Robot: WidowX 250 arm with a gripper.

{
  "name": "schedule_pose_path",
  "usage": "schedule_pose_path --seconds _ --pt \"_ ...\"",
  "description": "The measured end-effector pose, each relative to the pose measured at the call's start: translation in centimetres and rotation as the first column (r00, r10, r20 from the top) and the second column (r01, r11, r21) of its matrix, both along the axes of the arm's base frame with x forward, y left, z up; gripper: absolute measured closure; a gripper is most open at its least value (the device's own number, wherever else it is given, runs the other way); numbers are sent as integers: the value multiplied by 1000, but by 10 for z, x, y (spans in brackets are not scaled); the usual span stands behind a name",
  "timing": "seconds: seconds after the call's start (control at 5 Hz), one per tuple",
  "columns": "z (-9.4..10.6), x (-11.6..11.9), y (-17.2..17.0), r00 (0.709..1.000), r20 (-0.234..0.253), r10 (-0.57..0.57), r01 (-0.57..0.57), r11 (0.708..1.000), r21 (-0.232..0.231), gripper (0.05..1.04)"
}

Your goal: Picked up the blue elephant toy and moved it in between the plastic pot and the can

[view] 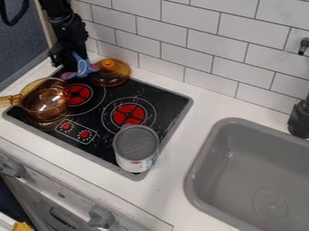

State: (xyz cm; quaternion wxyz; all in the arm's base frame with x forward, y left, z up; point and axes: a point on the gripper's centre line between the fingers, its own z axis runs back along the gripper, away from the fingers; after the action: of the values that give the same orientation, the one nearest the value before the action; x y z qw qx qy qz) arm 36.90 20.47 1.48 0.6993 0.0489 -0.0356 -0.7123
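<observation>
Near the amber pot, the elephant toy is probably light, soft; we should pinch its middle. Claw opening, we cannot tell.

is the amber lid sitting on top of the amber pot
No, the amber lid lies on the stove's back edge, beside the amber pot, whose top is open.
</observation>
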Motion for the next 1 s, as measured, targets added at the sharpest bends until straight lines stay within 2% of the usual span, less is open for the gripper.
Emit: schedule_pose_path --seconds 0.4,0.6,0.8,1.0 --pt "2 -9 0 1000 -17 13 -14 999 -30 757" --pt "14 -21 3 999 -16 41 -41 999 -35 757" --pt "37 -24 -6 999 25 38 -37 998 -41 757" --pt "54 -23 -39 998 49 -26 28 998 -55 757"
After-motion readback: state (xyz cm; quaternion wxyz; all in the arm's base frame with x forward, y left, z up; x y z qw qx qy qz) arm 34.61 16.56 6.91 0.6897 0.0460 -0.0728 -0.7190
